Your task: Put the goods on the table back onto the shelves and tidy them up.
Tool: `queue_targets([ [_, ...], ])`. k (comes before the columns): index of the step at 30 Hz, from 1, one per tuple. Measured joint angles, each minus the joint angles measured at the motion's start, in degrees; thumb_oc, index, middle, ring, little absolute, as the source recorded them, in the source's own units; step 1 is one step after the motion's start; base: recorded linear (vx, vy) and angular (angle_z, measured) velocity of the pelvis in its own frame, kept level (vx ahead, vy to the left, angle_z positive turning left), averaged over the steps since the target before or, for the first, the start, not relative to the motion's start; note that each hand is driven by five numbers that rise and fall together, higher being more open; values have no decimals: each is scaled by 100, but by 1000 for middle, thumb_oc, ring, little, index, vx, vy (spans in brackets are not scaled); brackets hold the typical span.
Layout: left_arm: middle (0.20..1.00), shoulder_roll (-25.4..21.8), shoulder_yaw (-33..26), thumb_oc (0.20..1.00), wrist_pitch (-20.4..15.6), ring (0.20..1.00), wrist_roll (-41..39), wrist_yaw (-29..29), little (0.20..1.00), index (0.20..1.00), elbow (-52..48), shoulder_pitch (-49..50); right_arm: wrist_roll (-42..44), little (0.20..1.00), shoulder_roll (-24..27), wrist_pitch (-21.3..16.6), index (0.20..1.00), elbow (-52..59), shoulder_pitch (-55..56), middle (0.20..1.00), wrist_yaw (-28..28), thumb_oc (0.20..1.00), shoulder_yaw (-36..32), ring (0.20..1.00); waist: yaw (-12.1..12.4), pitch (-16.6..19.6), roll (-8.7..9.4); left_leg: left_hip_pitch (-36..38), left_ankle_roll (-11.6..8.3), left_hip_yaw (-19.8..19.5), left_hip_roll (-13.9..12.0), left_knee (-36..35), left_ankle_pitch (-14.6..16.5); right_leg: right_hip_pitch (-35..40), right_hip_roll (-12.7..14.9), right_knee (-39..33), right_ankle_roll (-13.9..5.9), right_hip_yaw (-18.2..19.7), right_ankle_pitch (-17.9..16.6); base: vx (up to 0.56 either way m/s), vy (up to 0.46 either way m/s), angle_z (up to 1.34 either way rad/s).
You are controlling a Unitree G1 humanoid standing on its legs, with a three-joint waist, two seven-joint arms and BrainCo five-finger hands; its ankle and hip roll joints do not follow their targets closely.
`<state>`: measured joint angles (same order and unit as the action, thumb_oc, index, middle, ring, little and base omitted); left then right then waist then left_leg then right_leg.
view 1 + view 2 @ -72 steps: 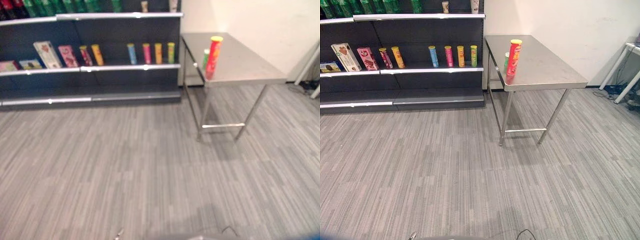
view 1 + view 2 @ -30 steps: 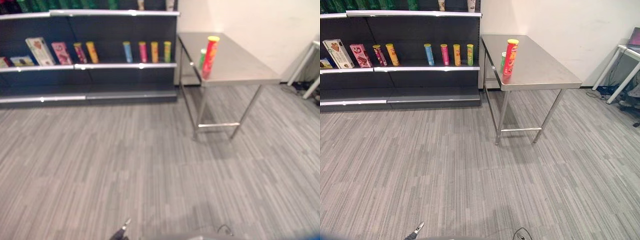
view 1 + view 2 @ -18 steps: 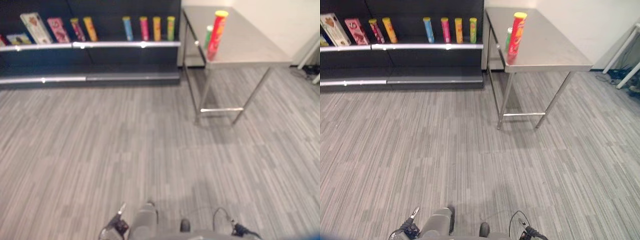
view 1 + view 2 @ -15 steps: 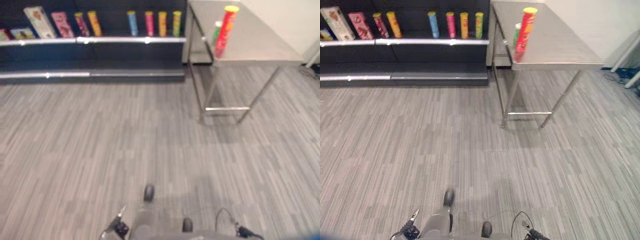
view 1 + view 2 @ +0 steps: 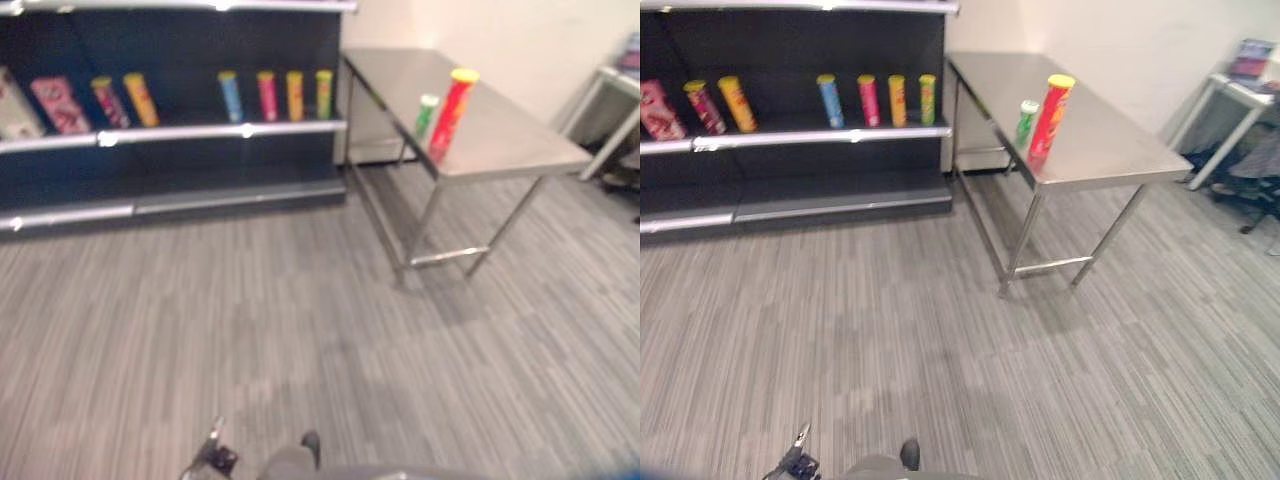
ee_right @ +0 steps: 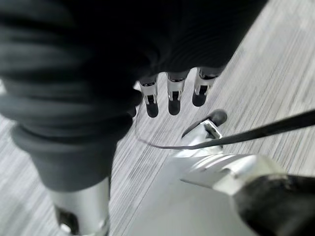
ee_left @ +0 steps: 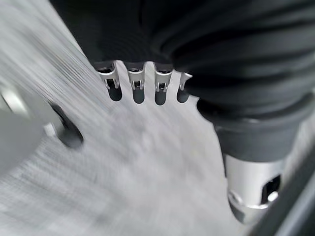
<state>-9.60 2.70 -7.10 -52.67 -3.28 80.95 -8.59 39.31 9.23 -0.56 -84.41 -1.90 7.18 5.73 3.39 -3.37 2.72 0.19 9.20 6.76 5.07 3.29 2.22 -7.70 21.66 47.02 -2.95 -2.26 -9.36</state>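
Goods first: a tall red can (image 5: 1049, 116) with a yellow lid stands upright near the front edge of the steel tabletop (image 5: 1110, 140), and a shorter green can (image 5: 1025, 122) stands just beside it on the shelf side. Left of the tabletop we see the dark shelves (image 5: 820, 135), a row of coloured cans (image 5: 872, 100) lined along the middle board. Our left hand (image 7: 142, 81) hangs over the grey floor (image 5: 940, 330), fingers relaxed and holding nothing; our right hand (image 6: 172, 93) likewise, loose and empty. We judge we're on the approach, well apart from the tabletop, nothing picked up yet. Next we need to close in on the tabletop's near side and bring a hand up to the red can.
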Motion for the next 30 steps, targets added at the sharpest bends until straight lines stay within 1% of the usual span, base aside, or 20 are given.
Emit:
queue_targets([
  [1, 1000, 58, 7, 1000, -3, 1000, 314, 40, 1000, 1000, 22, 88, -8, 1000, 179, -154, 1000, 815, 62, 1000, -44, 1000, 365, 1000, -373, 24, -443, 208, -86, -110, -319, -178, -57, -264, -1104, -310, 197, 93, 1190, 502, 185, -13],
  [4, 1000, -15, -60, 1000, 26, 1000, 680, 118, 1000, 1000, 134, 129, -32, 1000, 104, -264, 1000, 1401, 2, 1000, -67, 1000, 553, 1000, -510, -23, -344, 289, -365, -596, -206, -380, -56, -880, -1946, -1745, 96, -414, 1652, 512, 116, 17],
  [7, 1000, 130, 8, 1000, 166, 1000, 1141, 140, 1000, 1000, 459, 240, 15, 1000, -148, -341, 1000, 1178, 48, 1000, -54, 1000, 421, 1000, -782, -92, 25, 795, -499, -924, 215, -757, 146, -995, -2463, -4232, -54, -447, 1199, 521, 93, 103],
  [8, 1000, 105, -6, 1000, 180, 1000, 1165, 175, 1000, 1000, 420, 321, 13, 1000, -158, -365, 1000, 1071, 7, 1000, -62, 1000, 360, 1000, -809, -116, 69, 970, -389, -911, 321, -835, 94, -1122, -2455, -4361, -10, -471, 856, 536, 47, 126],
  [10, 1000, 124, 365, 1000, 203, 1000, 1400, 183, 1000, 1000, 264, 584, 23, 1000, -59, -369, 1000, 974, 43, 1000, -102, 1000, 73, 1000, -916, -104, -10, 1408, -310, -1140, 417, -844, 619, -1268, -2503, -4264, 180, -479, 517, 939, 54, 77],
  [13, 1000, 368, 396, 1000, 252, 1000, 1567, 293, 1000, 1000, 248, 793, 69, 1000, 54, -217, 1000, 129, 89, 1000, -99, 1000, -148, 1000, -1010, 96, -488, 2077, -746, -1433, 83, -801, 1084, -1063, -2874, -3412, 693, -781, 691, 613, 13, 40],
  [14, 1000, 302, 360, 1000, 244, 1000, 1567, 344, 1000, 1000, 136, 949, 64, 1000, 101, -155, 1000, 145, 197, 1000, -115, 1000, -32, 1000, -1000, 220, -404, 2108, -804, -1242, 253, -38, 1029, -490, -2975, -3622, 1156, -679, 640, 267, -12, -33],
  [15, 1000, 301, 404, 1000, 233, 1000, 1574, 354, 1000, 1000, 98, 980, 60, 1000, 128, -171, 1000, 285, 140, 1000, -121, 1000, 82, 1000, -941, 289, -477, 1930, -955, -1124, 192, 517, 976, -214, -3058, -3882, 1266, -557, 559, 375, -14, -6],
  [16, 1000, 188, 406, 1000, 195, 1000, 1694, 359, 1000, 1000, 78, 855, 60, 1000, 54, -198, 1000, 487, 137, 1000, -168, 1000, 277, 1000, -1030, 404, -307, 1116, -1279, -1101, 77, 2025, 1259, 392, -2895, -4558, 1254, -327, 545, 288, -23, -12],
  [17, 1000, 183, 400, 1000, 194, 1000, 1784, 351, 1000, 1000, 52, 805, 59, 1000, 8, -214, 1000, 580, 18, 1000, -172, 1000, 295, 1000, -972, 414, -252, 761, -1387, -1101, -167, 2341, 1276, 675, -2855, -4675, 1263, -208, 551, 450, -57, 28],
  [18, 1000, 213, 427, 1000, 232, 1000, 1782, 342, 1000, 1000, -48, 743, 60, 1000, 25, -248, 1000, 873, -57, 1000, -165, 1000, 276, 1000, -944, 393, -241, 110, -1735, -1096, -410, 3219, 1002, 826, -2809, -4702, 1397, -168, 694, 489, -58, 38],
  [19, 1000, 192, 473, 1000, 248, 1000, 1777, 346, 1000, 1000, -332, 532, 58, 1000, 83, -277, 1000, 983, -158, 1000, -140, 1000, 256, 1000, -845, 250, -145, -1203, -1860, -1051, -624, 5267, 589, 979, -2718, -4741, 1306, -170, 1220, 386, -16, 29],
  [20, 1000, 101, 411, 1000, 183, 1000, 1772, 338, 1000, 1000, -666, 378, 59, 1000, 131, -247, 1000, 850, -538, 1000, -44, 1000, 236, 1000, -442, 10, -28, -2369, -1322, -783, -1084, 6373, 405, 1268, -2688, -4699, 1356, 31, 1361, 406, 97, 0],
  [21, 1000, -66, 307, 1000, 182, 1000, 1702, 326, 1000, 1000, -666, 333, 59, 1000, 95, -273, 1000, 825, -824, 1000, -29, 1000, 236, 1000, -376, -134, 111, -2849, -1087, -466, -1159, 6077, 354, 1529, -2504, -4792, 1275, 121, 1358, 347, 145, -55],
  [22, 1000, -219, 310, 1000, 138, 1000, 1607, 289, 1000, 1000, -671, 329, 60, 1000, 102, -374, 1000, 918, -957, 1000, 8, 1000, 219, 1000, -364, -179, 237, -3104, -986, -489, -978, 4950, 343, 1751, -2295, -4894, 1065, 204, 1522, 360, 169, -65],
  [24, 1000, -210, 242, 1000, 153, 1000, 1530, 267, 1000, 1000, -368, 393, 19, 1000, 175, -494, 1000, 1017, -973, 1000, 4, 1000, 286, 1000, -286, -215, 89, -2608, -1136, -1118, -637, 932, 182, 2315, -2100, -5140, 697, 457, 1718, 385, 189, -80],
  [26, 1000, -90, -11, 1000, 214, 1000, 1315, 278, 1000, 1000, -155, 586, -98, 1000, 243, -388, 1000, 410, -733, 1000, 77, 1000, 377, 1000, -153, -213, -353, -1929, -1307, -2289, -434, -848, 354, 2758, -2002, -5102, 461, 726, 2123, 467, 253, -138],
  [27, 1000, -118, -103, 1000, 220, 1000, 1153, 210, 1000, 1000, -111, 654, -135, 1000, 170, -348, 1000, 330, -698, 1000, 103, 1000, 399, 1000, -53, -321, -169, -1777, -1618, -2654, -225, -577, 31, 2681, -1679, -4813, 148, 978, 2330, 504, 400, -220],
  [29, 1000, -186, -276, 1000, 218, 1000, 862, 175, 1000, 1000, -47, 564, -314, 1000, 131, -354, 1000, 313, -691, 1000, 69, 1000, 464, 1000, -53, -440, -30, -1472, -1211, -2686, 52, 117, -212, 2460, -1599, -4363, -79, 1237, 2193, 447, 515, -254],
  [30, 1000, -79, -517, 1000, 165, 1000, 750, 175, 1000, 1000, 119, 432, -340, 1000, 203, -374, 1000, 304, -559, 1000, 85, 1000, 204, 1000, -217, -399, -210, -1240, -1033, -2266, -50, 405, -762, 2662, -1576, -4177, -73, 1334, 1893, 503, 674, -203],
])
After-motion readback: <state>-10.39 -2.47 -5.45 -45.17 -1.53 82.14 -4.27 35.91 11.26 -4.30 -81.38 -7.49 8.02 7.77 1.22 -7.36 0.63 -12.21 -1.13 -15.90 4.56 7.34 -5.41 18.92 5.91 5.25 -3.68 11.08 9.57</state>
